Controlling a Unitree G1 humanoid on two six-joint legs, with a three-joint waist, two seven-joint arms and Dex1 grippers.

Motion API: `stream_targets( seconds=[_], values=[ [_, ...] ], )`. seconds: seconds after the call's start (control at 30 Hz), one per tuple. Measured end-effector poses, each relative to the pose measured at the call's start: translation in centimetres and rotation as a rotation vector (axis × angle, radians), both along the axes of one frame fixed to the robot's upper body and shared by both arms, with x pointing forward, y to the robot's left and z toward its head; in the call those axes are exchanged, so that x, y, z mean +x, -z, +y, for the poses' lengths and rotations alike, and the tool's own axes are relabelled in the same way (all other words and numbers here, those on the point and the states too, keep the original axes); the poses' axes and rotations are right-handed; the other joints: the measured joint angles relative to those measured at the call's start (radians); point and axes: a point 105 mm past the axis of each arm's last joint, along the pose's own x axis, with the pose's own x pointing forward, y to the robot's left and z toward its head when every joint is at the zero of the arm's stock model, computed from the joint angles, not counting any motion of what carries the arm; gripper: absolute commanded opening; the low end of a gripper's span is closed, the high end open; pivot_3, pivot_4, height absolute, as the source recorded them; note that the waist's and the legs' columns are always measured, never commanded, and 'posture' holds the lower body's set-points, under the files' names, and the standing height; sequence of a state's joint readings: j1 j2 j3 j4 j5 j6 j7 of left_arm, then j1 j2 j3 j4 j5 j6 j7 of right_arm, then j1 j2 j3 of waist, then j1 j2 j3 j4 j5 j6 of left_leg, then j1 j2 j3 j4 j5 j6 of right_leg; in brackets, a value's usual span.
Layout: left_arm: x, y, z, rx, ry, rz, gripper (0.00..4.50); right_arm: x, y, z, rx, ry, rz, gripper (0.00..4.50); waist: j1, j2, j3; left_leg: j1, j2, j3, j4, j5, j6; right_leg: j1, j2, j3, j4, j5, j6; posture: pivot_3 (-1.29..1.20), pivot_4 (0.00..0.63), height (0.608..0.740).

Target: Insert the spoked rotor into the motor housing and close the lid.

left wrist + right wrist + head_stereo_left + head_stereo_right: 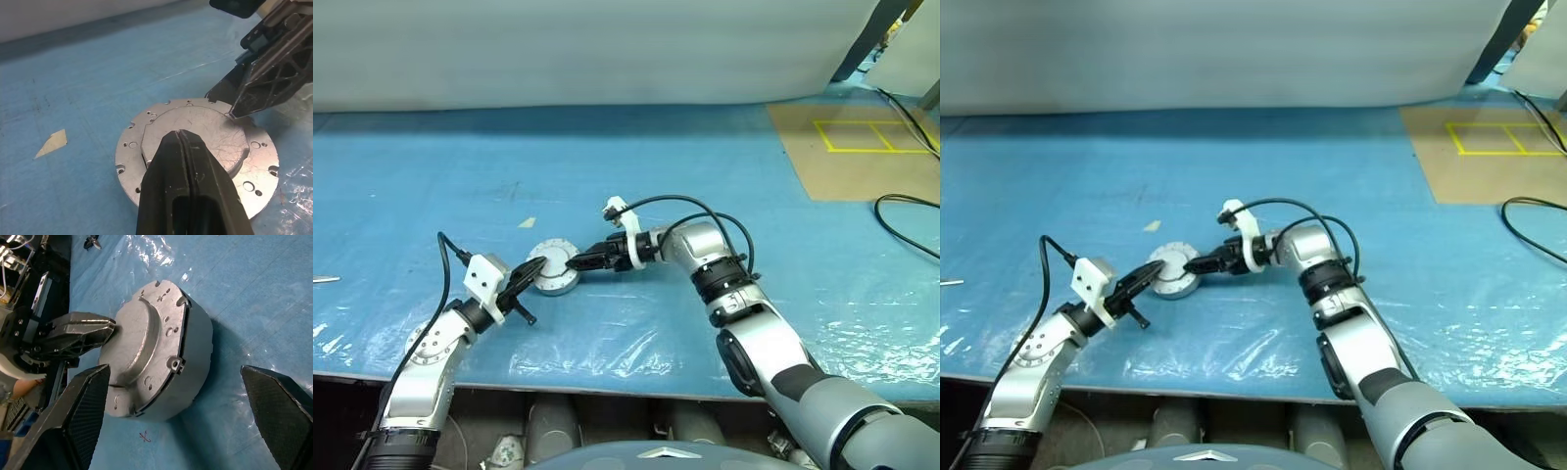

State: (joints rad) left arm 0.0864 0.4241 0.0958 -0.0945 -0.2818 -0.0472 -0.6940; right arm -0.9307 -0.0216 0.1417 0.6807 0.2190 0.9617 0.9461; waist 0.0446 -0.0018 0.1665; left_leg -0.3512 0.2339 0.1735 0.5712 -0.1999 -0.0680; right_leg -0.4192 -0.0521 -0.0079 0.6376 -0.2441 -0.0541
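Left gripper (pixel 188 161) jaws together, tips pressing the plain grey round metal lid (pixel 195 132). Right gripper (pixel 181 396) jaws wide apart, flanking the grey round metal motor housing (pixel 193 362), lid seated, on blue plastic-covered table (pixel 705 176).

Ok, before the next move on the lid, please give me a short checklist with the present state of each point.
1. Lid on the motor housing, grey face up: ok.
2. Lid fully seated all around: cannot tell, a thin dark seam shows at the rim.
3. Left pincer shut, tips resting on the lid's raised centre: ok.
4. Right pincer open, fingers on either side of the housing: ok.
5. Spoked rotor inside: cannot tell, the lid hides it.
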Motion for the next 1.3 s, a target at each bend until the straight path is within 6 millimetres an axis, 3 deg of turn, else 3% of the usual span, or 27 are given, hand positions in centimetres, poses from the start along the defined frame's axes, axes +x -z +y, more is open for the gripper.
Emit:
stream_targets(
  seconds=[0.17,0.43,0.53,0.67,0.83,0.97,1.1,1.3],
  values=[
    [0.0,0.0,0.0,0.001,0.003,-0.006,0.0,-0.5,-0.3,0.5,0.023,0.036,0.169,4.49,0.001,0.0,0.0,0.0,0.0,0.0,-0.001,0.0,0.0,0.0,0.0,0.0,0.0,0.0,0.0,0.0,0.15,0.74],
    [0.1,-0.2,0.5,0.011,-0.013,-0.012,0.0,-3.2,0.0,2.2,0.051,0.01,0.414,4.49,0.001,0.0,0.0,0.0,0.0,0.0,-0.001,0.0,-0.001,-0.001,0.0,0.0,0.0,0.0,0.0,0.0,0.15,0.74],
    [0.3,-0.4,0.4,0.014,-0.01,-0.019,0.0,-3.3,0.1,2.8,0.069,0.025,0.444,3.87,-0.002,0.0,0.0,0.0,0.001,0.0,-0.003,0.0,-0.001,-0.002,0.001,0.0,0.0,0.0,0.0,0.0,0.15,0.74],
    [0.3,-0.4,0.5,0.014,-0.014,-0.021,0.0,-2.8,0.7,2.4,0.102,0.091,0.504,2.54,0.0,0.0,0.0,-0.001,0.0,0.0,-0.004,0.0,-0.001,-0.003,0.001,0.0,-0.001,0.0,0.0,0.0,0.15,0.74],
    [0.4,-0.6,0.7,0.015,-0.025,-0.03,0.0,-2.1,0.0,2.3,0.143,0.121,0.498,1.14,0.001,0.001,0.0,-0.001,0.0,0.001,-0.004,0.0,-0.001,-0.003,0.001,0.0,-0.001,0.0,0.0,0.0,0.15,0.74],
    [0.6,-0.7,0.8,-0.01,-0.043,-0.028,0.0,-1.7,0.1,2.5,0.144,0.141,0.475,1.14,0.0,0.001,0.0,0.0,0.0,0.001,-0.004,0.0,-0.001,-0.003,0.001,0.0,0.0,0.0,0.0,0.0,0.15,0.74],
    [1.5,-1.4,1.3,-0.199,-0.131,-0.009,0.0,-1.3,0.1,2.6,0.138,0.153,0.429,1.14,0.0,0.001,0.001,0.0,0.001,0.001,-0.004,0.0,-0.001,-0.003,0.001,0.0,0.0,0.0,0.0,0.0,0.15,0.74],
    [2.3,-3.4,5.4,-0.462,-0.336,-0.029,0.0,-0.9,-0.1,2.8,0.171,0.177,0.42,1.14,0.001,0.001,0.001,-0.001,0.0,0.001,-0.004,0.0,-0.001,-0.003,0.001,0.0,-0.001,0.0,0.0,0.0,0.15,0.74]
  ],
)
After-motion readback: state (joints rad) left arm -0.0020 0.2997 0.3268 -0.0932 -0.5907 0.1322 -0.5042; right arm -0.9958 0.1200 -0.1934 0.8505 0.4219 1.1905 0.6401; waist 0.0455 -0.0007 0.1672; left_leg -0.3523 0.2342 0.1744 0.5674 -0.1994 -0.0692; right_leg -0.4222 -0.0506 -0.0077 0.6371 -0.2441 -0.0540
